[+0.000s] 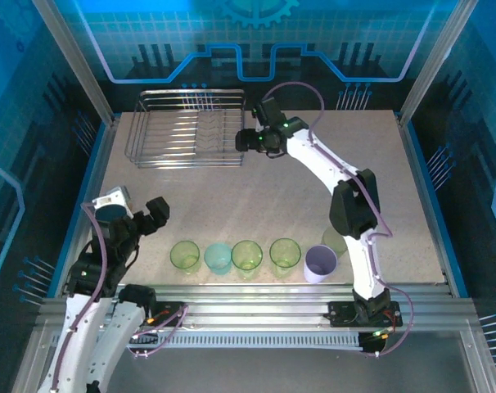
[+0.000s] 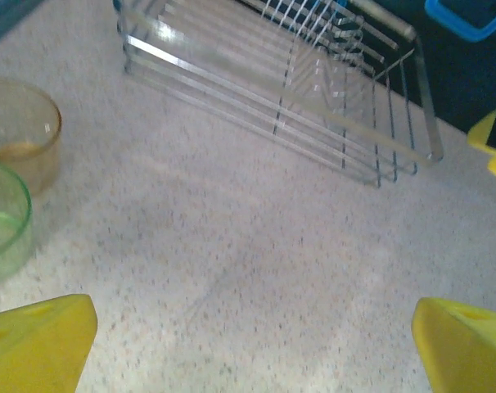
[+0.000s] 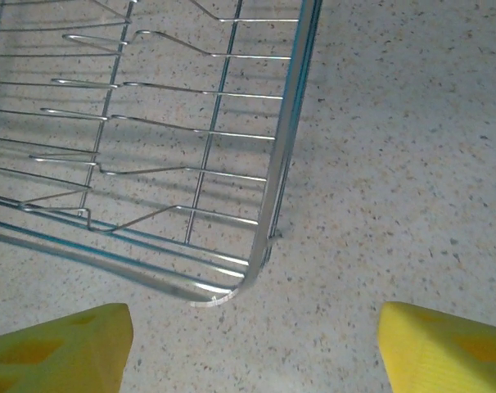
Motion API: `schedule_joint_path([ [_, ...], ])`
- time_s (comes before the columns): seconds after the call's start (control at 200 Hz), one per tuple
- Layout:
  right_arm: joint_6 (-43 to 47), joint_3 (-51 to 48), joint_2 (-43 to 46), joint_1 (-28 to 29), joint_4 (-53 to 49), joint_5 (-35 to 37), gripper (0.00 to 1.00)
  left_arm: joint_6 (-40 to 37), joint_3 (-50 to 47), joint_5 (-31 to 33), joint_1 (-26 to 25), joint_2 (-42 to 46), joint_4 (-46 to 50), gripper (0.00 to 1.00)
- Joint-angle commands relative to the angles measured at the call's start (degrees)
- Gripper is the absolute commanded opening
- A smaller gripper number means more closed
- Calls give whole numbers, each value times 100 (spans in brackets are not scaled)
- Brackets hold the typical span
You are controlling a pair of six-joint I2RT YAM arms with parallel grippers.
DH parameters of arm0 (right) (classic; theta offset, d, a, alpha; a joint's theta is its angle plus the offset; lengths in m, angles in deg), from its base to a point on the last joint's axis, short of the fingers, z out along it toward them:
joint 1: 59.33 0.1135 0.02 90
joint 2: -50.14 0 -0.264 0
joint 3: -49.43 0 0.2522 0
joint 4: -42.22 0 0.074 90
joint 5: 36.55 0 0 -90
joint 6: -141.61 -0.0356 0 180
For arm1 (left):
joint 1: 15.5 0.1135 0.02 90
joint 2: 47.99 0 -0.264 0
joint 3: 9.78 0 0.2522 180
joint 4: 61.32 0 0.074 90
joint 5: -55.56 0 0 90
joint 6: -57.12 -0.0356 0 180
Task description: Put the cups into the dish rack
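Item: right gripper (image 3: pixel 248 348), jaws apart, empty, beside dish rack (image 3: pixel 285 139), table's far edge; left gripper (image 2: pixel 248 344) apart, empty. I'd fetch lavender cup (image 1: pixel 321 264), near edge, pinching its rim squarely

Blue-tinted light, soft shadows, left wrist blurred

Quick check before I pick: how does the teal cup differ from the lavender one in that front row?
Colour: the teal cup is blue-green and see-through; the lavender cup is pale and looks more opaque.
Place: the teal cup stands second from the left, between two green cups; the lavender cup is at the row's right end, close beside the right arm.
Shared: both stand upright, mouth up, on the table, outside the dish rack.
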Motion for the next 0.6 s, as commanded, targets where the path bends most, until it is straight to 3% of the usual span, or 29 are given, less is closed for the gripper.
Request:
schedule_joint_path([
  [0.0, 226, 773, -426, 49, -584, 99, 77, 318, -74, -402, 9, 11, 201, 99],
  [0.26, 351, 1863, -1394, 51, -837, 183, 66, 301, -48, -429, 9, 0, 288, 99],
  [0.595, 157, 2078, -1775, 15, -486, 162, 52, 266, -33, -388, 9, 0, 332, 99],
])
